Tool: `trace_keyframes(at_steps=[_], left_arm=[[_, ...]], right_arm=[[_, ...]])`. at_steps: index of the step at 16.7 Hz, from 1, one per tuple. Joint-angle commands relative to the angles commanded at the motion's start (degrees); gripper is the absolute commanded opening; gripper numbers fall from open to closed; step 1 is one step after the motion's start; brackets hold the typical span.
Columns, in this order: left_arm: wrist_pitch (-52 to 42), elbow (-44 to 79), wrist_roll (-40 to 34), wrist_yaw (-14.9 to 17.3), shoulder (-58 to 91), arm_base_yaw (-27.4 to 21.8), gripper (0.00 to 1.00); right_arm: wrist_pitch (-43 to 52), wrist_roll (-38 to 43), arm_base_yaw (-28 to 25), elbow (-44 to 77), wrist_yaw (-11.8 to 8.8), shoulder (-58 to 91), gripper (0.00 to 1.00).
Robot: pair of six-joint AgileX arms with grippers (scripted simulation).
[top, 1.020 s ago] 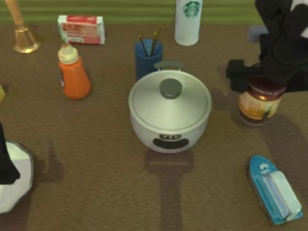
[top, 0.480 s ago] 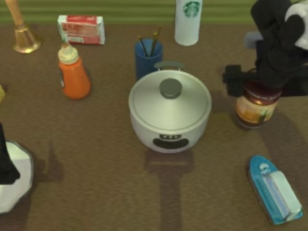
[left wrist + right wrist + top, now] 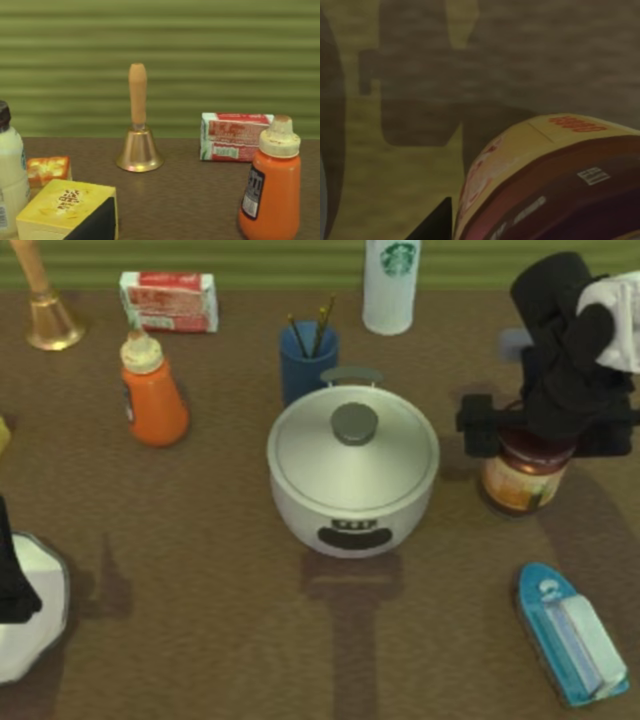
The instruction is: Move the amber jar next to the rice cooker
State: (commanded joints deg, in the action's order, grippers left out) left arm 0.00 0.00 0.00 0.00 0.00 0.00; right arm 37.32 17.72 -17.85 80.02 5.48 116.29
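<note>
A brown table seen from above. The right gripper (image 3: 545, 425) is hanging over the amber jar (image 3: 518, 475) toward the table's right edge, its dark body covering the jar's lid, fingers apparently clamped on the jar near its top, though the contact itself is hidden. The jar is sitting just to the right of the rice cooker (image 3: 352, 468), which is standing at the table's middle; a narrow strip of bare table is showing between them. The right wrist view is filled only at its lower right by the jar, very close to the camera.

The left arm (image 3: 12, 575) is resting idle at the table's left edge near the front corner; a dark finger of it is showing at the bottom of the left wrist view.

Other things standing about: an orange squeeze bottle (image 3: 152, 390), a blue pencil cup (image 3: 308, 360) right behind the cooker, a white tumbler (image 3: 391, 285) at the back edge, and a blue box (image 3: 570, 632) near the front right corner.

Likely risks: carrying the jar too far left could be knocking it against the cooker's wall; letting go while it is tilted or raised could be tipping it over
</note>
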Motion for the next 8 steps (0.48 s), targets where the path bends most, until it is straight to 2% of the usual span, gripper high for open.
trace_keyframes(at_steps=[8], left_arm=[[0.00,0.00,0.00,0.00,0.00,0.00,1.00]], right_arm=[[0.00,0.00,0.00,0.00,0.00,0.00,0.60]])
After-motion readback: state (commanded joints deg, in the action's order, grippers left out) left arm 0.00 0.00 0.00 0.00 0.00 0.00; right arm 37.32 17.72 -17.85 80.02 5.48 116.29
